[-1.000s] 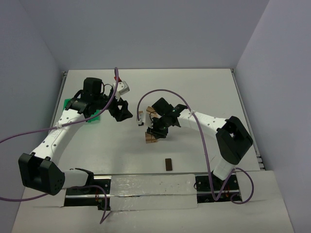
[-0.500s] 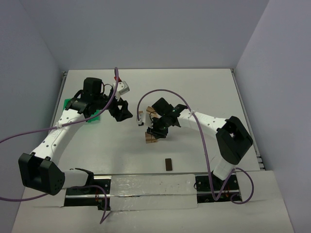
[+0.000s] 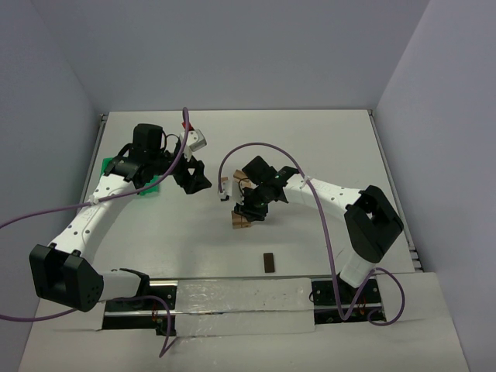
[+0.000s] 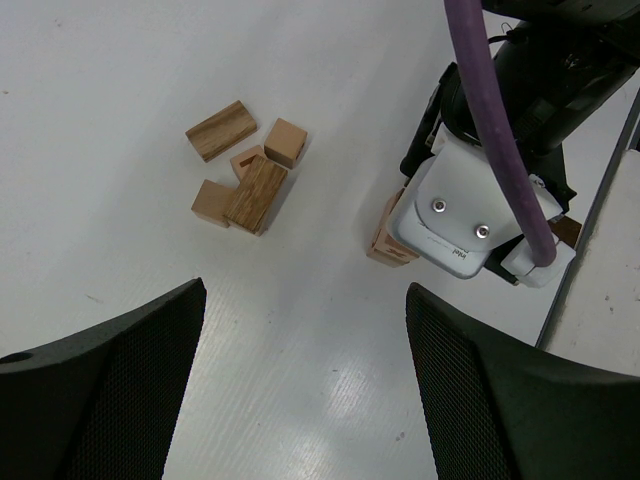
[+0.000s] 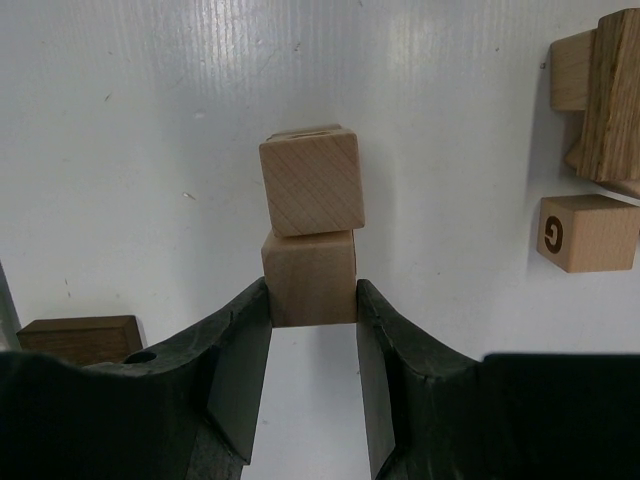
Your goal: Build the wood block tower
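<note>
My right jaws were closed narrow on the tower (image 3: 240, 221), which stood near the middle of the desk (image 3: 325, 147), a little below centre in the top view. In the right wrist view my right fingers (image 5: 243, 365) pressed against both sides of one light-tan block at lower centre. A second block of the tower touched it just above in the frame, set slightly askew. From that view I could not tell how many layers the tower had. In the left wrist view it showed right of centre as a short stack, partly hidden behind a white housing (image 4: 450, 225) on my right arm (image 3: 333, 192).

The loose wood blocks (image 4: 245, 170) lay in a small cluster on the desk, at the upper left of the left wrist frame, some touching or lying over one another, apart from the tower. In the right wrist view they sat at the upper right edge, and a cube (image 5: 585, 232) just below them bore the letter G. A dark brown block (image 3: 268, 262) lay alone lower in the top view, apart from the tower.

My left jaws stood wide with nothing between them, my left fingers (image 4: 100, 400) in the bottom corners of the left wrist frame over bare desk. In the top view they hung at centre left, near the green bin (image 3: 108, 165), on its right.
</note>
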Robot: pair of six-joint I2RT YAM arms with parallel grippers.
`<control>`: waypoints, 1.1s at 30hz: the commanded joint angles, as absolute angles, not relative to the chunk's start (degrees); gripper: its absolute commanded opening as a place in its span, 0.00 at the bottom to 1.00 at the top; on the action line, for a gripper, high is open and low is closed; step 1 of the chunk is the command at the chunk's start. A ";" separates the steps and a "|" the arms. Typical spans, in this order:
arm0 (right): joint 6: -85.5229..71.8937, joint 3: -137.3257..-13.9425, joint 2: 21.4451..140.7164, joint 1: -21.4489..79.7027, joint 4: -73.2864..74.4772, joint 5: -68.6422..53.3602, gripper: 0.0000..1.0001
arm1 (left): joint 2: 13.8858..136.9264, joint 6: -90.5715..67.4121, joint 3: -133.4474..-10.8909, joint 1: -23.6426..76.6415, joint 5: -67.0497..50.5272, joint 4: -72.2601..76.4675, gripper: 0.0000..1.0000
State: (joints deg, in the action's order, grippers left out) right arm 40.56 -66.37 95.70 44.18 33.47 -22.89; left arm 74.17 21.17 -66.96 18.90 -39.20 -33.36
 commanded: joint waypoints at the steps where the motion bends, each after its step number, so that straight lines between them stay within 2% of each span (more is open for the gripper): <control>1: 40.97 -68.64 95.19 44.75 33.22 -23.91 0.44 | 74.36 20.92 -67.68 18.46 -40.26 -31.55 0.87; 12: 40.96 -68.91 95.54 44.82 33.22 -23.73 0.45 | 74.27 21.01 -67.50 18.46 -40.34 -31.46 0.87; 22: 40.78 -68.99 96.06 44.91 33.05 -23.38 0.52 | 74.00 20.99 -67.32 18.46 -40.24 -31.47 0.87; 33: 39.11 -69.35 94.38 45.00 32.96 -23.13 0.70 | 74.00 20.88 -67.39 18.46 -40.34 -31.50 0.88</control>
